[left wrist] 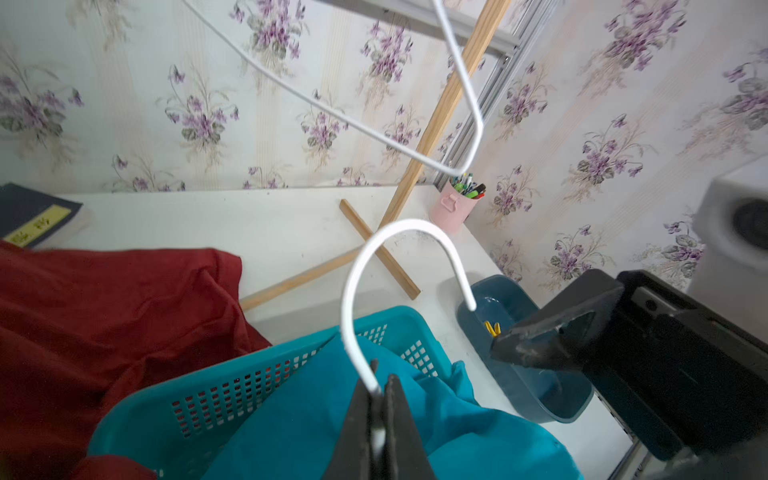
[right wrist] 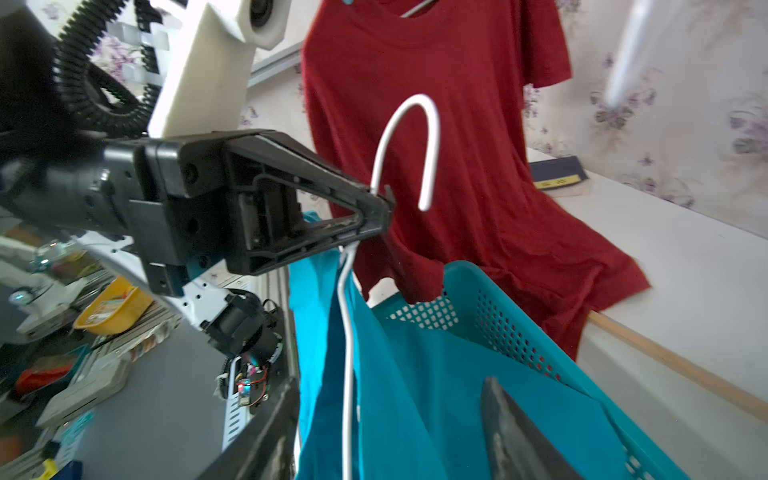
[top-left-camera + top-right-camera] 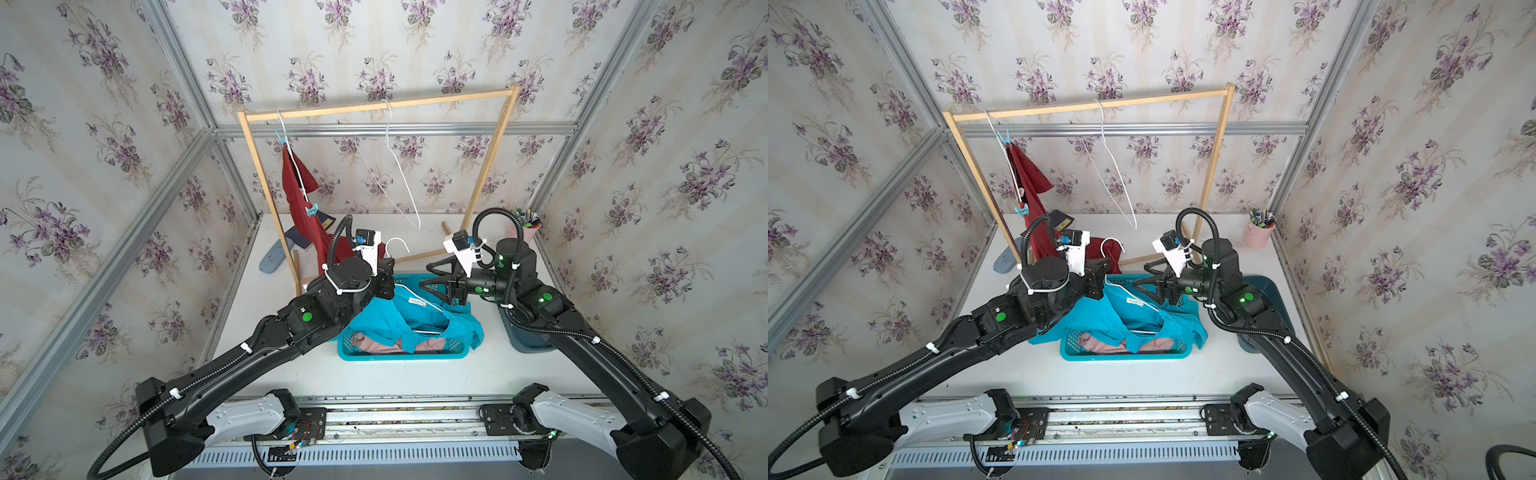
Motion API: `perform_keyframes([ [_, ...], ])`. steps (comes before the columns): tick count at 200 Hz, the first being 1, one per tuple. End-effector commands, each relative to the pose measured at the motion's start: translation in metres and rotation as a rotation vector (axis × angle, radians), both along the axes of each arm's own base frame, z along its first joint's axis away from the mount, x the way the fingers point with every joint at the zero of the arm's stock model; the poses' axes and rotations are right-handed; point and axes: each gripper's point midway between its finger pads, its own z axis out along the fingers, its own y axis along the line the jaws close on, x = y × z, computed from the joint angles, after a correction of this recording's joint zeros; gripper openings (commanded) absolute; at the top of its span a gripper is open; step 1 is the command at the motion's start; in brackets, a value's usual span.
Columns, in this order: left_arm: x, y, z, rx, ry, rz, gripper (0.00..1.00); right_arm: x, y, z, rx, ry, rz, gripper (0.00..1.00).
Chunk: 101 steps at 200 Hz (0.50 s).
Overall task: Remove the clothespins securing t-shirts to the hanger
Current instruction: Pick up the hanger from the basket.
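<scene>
Left hand is clamped tight on the neck of a white wire hanger, low centre in the left wrist view. The hook curves up free above the jaws. In both top views this hand is at frame centre, over the far left corner of the turquoise basket.

The hanger wire runs down into the turquoise t-shirt. The shirt is bunched in the basket and spills over the left and right rims. Pink t-shirt lies under it in the basket, mostly covered.

Right hand is just right of centre, jaws apart with nothing between them. Its tips point toward the left hand, above the basket's far rim.

Dark red t-shirt is upper left of centre, on its own hanger hooked over the wooden rack. Its hem lies on the tabletop. One light blue clothespin is clipped at its top by the hook. Another light blue clothespin is clipped lower down the shoulder.

A bare hanger hangs mid-rack. A yellow clothespin lies in the dark blue bin, right of the basket. A pink cup of pens is in the tabletop's far right corner.
</scene>
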Motion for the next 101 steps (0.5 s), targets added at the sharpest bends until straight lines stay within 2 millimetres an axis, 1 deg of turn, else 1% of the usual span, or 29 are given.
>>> perform_keyframes([
  [1,0.007,0.01,0.036,-0.047,-0.136,0.07,0.0,-0.022,0.016,0.005,-0.008,-0.033,0.116,0.66],
  [12,0.006,0.009,0.044,-0.06,-0.169,0.067,0.0,-0.024,0.022,0.005,-0.029,-0.059,0.121,0.66],
  [38,0.005,0.013,0.063,-0.091,-0.217,0.087,0.0,-0.022,0.033,-0.009,-0.111,-0.084,0.116,0.66],
  [48,0.004,0.013,0.069,-0.095,-0.232,0.081,0.0,-0.015,0.036,-0.014,-0.143,-0.091,0.091,0.64],
  [62,0.002,0.011,0.076,-0.091,-0.249,0.061,0.0,-0.001,0.035,-0.016,-0.181,-0.112,0.017,0.6],
  [72,-0.001,0.011,0.079,-0.084,-0.258,0.045,0.0,0.007,0.034,-0.013,-0.193,-0.136,-0.02,0.54],
  [78,-0.002,0.011,0.08,-0.083,-0.262,0.037,0.0,0.01,0.032,-0.01,-0.196,-0.154,-0.037,0.47],
  [92,-0.007,0.012,0.083,-0.076,-0.28,0.015,0.0,0.016,0.029,-0.002,-0.197,-0.196,-0.074,0.27],
  [101,-0.011,0.012,0.085,-0.067,-0.293,-0.005,0.0,0.016,0.028,0.002,-0.193,-0.229,-0.077,0.14],
])
